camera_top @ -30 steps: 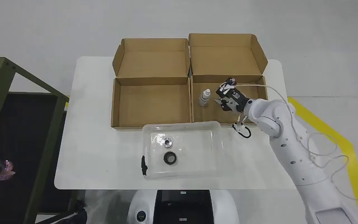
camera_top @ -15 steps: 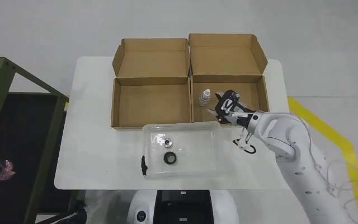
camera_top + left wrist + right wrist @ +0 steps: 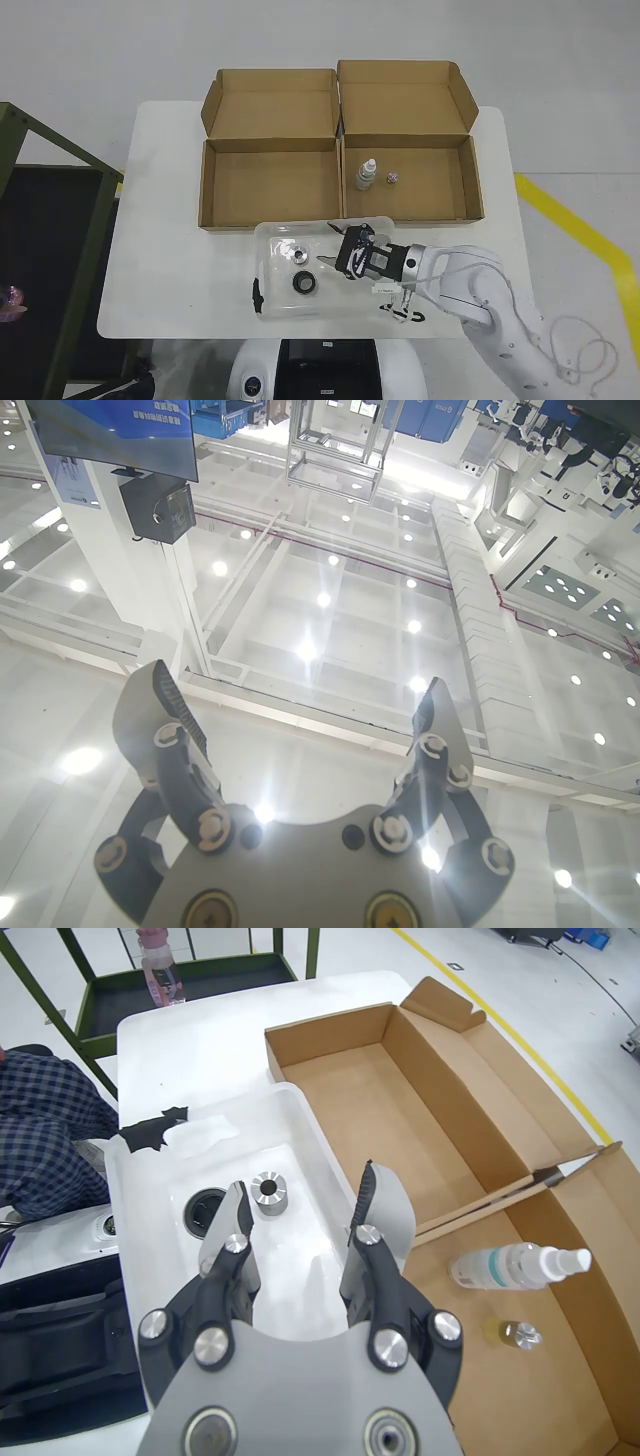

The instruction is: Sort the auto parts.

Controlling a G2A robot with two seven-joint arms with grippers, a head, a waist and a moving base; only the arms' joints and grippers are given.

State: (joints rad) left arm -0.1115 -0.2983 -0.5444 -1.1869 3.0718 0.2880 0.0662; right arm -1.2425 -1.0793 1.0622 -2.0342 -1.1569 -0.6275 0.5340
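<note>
Now the right gripper (image 3: pixel 338 256) hangs empty, jaws spread, above the clear bin (image 3: pixel 270 232). The metal bushing (image 3: pixel 296 252) stands at its nine o'clock and the black ring (image 3: pixel 304 283) at eight. It should centre one part between the fingers before closing.

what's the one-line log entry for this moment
right hand: open, over clear bin | in bin: metal cylinder, black ring | right box: spray bottle, small part | left hand: open, empty
</note>
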